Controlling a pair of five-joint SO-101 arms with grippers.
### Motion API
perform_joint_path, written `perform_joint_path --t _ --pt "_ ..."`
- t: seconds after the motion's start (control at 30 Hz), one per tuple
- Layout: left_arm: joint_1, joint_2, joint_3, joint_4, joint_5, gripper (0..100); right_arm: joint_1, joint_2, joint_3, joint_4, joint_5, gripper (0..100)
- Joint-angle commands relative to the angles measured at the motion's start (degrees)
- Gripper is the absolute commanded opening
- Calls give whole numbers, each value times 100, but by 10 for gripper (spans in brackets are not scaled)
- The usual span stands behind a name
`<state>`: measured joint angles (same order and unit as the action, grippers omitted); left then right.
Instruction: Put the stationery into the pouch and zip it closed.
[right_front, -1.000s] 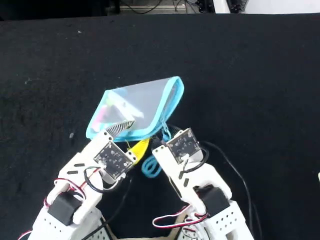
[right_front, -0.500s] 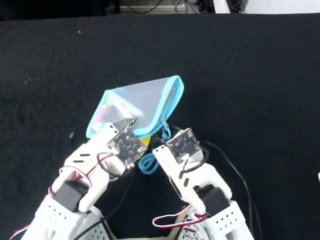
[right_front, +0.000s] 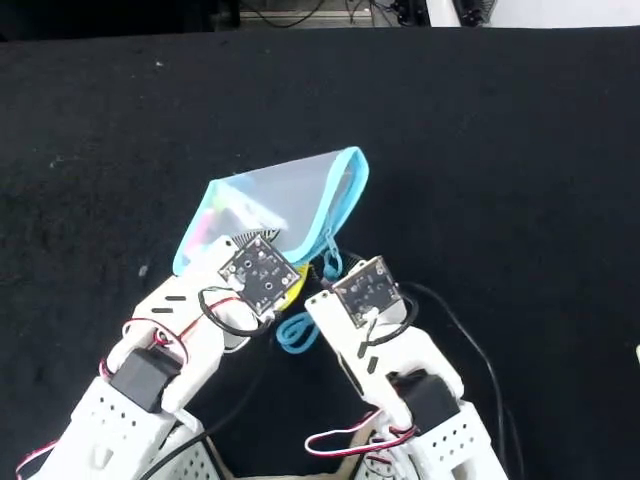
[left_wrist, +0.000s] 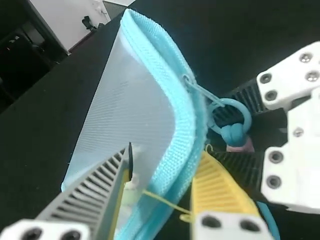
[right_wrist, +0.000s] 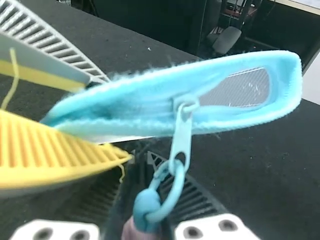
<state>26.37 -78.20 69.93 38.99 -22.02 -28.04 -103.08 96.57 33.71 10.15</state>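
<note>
The pouch (right_front: 275, 205) lies just left of centre in the high view, with coloured stationery (right_front: 215, 225) apparently already inside, so zipping is the step in hand. The left gripper (left_wrist: 167, 160) is open around the pouch's blue zipper edge, and the right gripper (right_wrist: 160, 192) pinches the looped cord (right_wrist: 148, 204) on the zipper pull (right_wrist: 181, 131). Next, I judge, the right arm must draw the pull along the edge once the left holds firm.

Translucent blue-edged pouch (right_front: 285, 205) — colourful stationery (right_front: 215, 228) inside
</note>
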Motion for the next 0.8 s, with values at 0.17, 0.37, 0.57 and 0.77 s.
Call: perform_joint_path --t 0.17,0.37,0.57,0.77 --pt "66 18 -338 308 193 45 -53 -558 -207 -114 53 11" --pt "48 18 -330 888 466 29 237 -558 -374 -79 0 11" --pt "40 18 -321 993 484 29 545 -558 -426 -114 -536 11" --pt "57 18 -189 1002 501 29 615 -549 -338 -404 -536 11"
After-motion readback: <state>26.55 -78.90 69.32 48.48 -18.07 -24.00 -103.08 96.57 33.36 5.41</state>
